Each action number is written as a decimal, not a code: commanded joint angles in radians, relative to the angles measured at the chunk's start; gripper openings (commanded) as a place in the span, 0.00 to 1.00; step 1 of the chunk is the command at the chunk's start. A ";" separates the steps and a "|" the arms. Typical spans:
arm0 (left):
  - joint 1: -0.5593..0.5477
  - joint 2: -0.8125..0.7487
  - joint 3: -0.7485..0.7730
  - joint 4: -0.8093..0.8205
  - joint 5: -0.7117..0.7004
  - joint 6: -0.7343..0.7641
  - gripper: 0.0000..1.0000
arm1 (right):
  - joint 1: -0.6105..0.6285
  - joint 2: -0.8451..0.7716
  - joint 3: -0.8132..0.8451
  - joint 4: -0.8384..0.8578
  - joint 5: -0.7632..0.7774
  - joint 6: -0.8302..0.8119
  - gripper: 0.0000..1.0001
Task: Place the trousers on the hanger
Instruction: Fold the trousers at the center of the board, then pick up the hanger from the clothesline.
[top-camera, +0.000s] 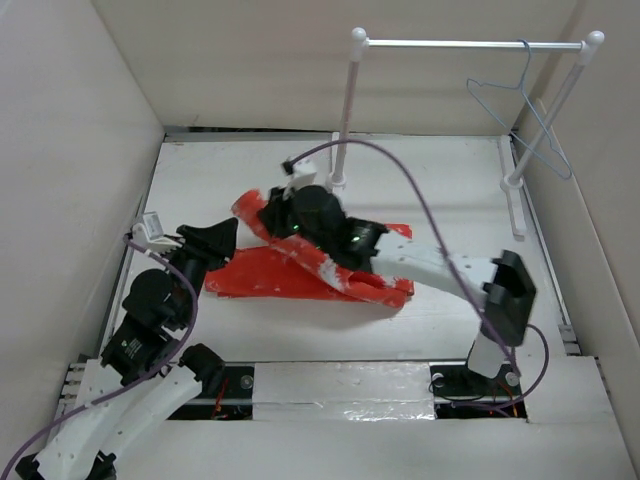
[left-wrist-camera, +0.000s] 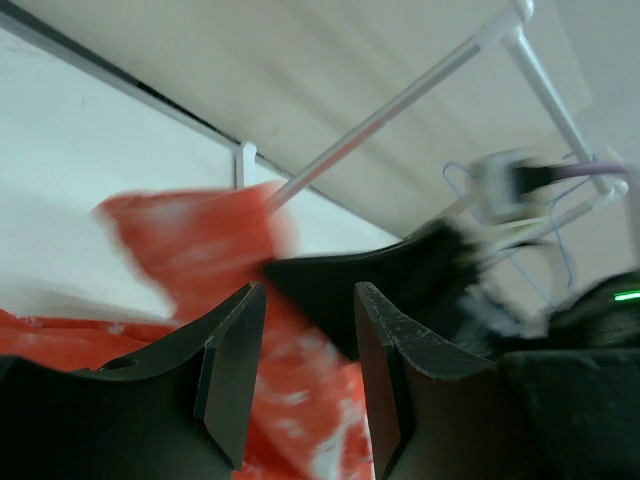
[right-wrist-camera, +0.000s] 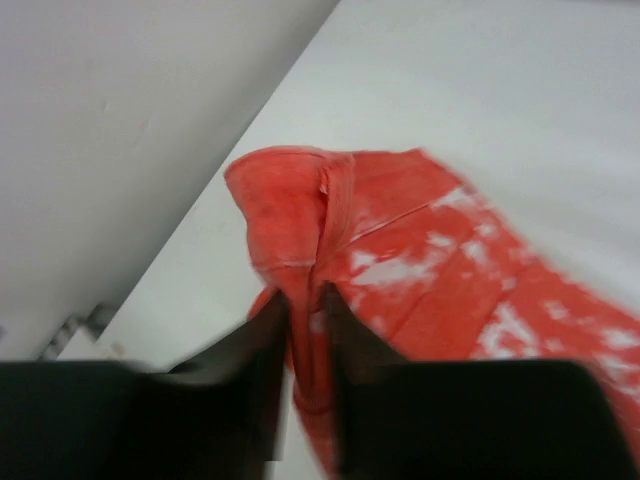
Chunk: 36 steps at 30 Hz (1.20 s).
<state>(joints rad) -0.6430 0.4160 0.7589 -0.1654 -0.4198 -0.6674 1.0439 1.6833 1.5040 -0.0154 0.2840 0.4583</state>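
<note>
Gathering one end of the trousers (top-camera: 270, 275) looks like the step in hand: they lie crumpled at the middle of the desk (top-camera: 420, 180), well apart from the hanger (top-camera: 522, 100), which hangs on the rail (top-camera: 470, 43) at the far right. The right claw (right-wrist-camera: 305, 295) is pinched narrow on a raised fold at the garment's far left end. The left claw (left-wrist-camera: 310, 300) stands half apart and empty, just beside that end. To do this well, the left claw should probably take a second hold on the same edge, catching both layers. Both should then lift together so the legs hang free rather than drag. The thin wire hanger will likely swing when touched.
</note>
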 joint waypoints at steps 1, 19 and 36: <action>0.005 -0.023 0.036 -0.052 -0.063 0.032 0.39 | 0.100 0.204 0.123 0.131 0.035 -0.001 0.45; 0.005 0.226 -0.216 0.236 0.128 -0.057 0.43 | 0.101 -0.331 -0.649 0.233 0.169 0.071 0.04; 0.095 0.445 -0.552 0.448 0.158 -0.276 0.44 | -0.110 -0.530 -1.370 0.483 0.161 0.482 0.00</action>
<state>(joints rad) -0.5896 0.9371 0.2550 0.2768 -0.2211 -0.8726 0.9161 1.1606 0.1940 0.3805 0.3893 0.8162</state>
